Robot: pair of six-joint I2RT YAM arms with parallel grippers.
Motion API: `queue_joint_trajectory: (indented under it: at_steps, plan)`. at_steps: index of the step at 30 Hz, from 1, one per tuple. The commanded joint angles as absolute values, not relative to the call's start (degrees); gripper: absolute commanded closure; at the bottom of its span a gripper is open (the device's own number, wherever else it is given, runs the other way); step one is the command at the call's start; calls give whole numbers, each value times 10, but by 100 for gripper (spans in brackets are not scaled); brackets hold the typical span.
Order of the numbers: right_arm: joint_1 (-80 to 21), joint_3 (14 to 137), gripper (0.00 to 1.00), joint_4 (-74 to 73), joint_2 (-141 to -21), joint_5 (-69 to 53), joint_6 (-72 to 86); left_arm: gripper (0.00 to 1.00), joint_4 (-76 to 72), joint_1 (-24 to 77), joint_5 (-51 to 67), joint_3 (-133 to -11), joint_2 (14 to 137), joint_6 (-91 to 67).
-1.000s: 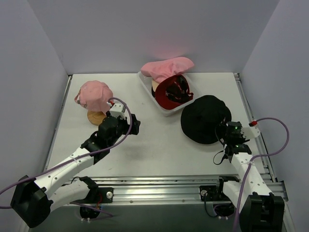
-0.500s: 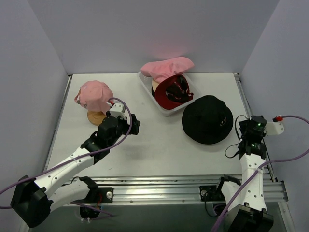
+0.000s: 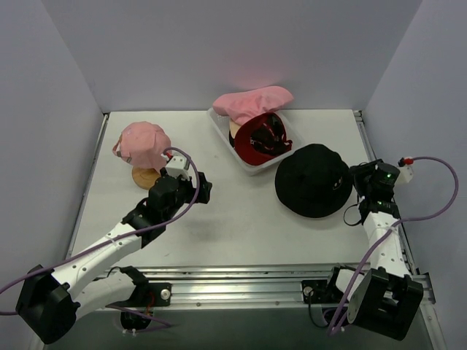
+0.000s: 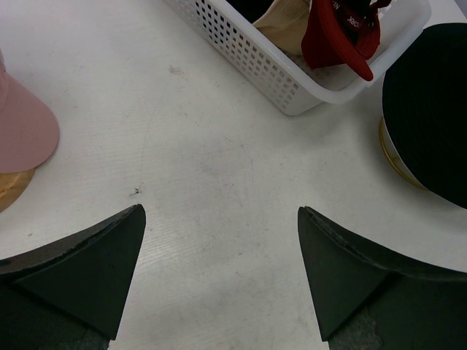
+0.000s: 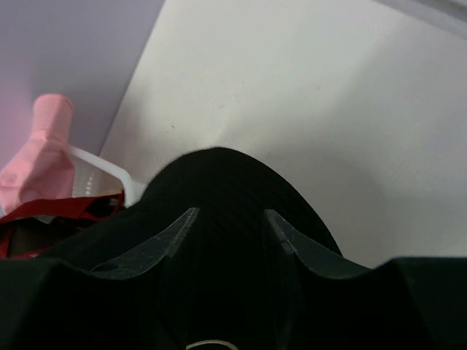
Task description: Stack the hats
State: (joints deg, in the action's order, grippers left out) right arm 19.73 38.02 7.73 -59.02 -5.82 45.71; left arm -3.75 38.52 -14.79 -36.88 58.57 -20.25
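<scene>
A black bucket hat sits on a round stand right of centre. My right gripper is at its right brim and points at it. In the right wrist view the hat fills the gap of the right gripper, whose jaws stand partly apart. A pink cap sits on a wooden stand at the left. A pink hat and a red cap lie in the white basket. My left gripper hangs wide open over bare table.
The basket stands at the back centre, with a tan hat under the red cap. The pink cap's brim and the stand's base lie close on my left gripper's left. Walls close in three sides.
My right arm swung out to the right, away from the black hat, then came back to its right brim. Its jaws have narrowed. The left arm has not moved.
</scene>
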Motion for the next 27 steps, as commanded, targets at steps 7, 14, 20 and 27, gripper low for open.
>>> queue_joint_trajectory:
  at_steps: [7, 14, 20, 27]
  plan:
    - [179, 243, 65, 214, -654, -78, 484, 6, -46, 387, -157, -381, 576, -192]
    - [186, 271, 65, 170, -639, -62, 457, 6, -46, 387, -159, -382, 579, -191]
    - [199, 322, 62, 52, -591, 26, 433, 6, -47, 387, -158, -381, 580, -190]
    - [248, 386, 61, -25, -546, 27, 408, 6, -50, 387, -145, -381, 578, -184]
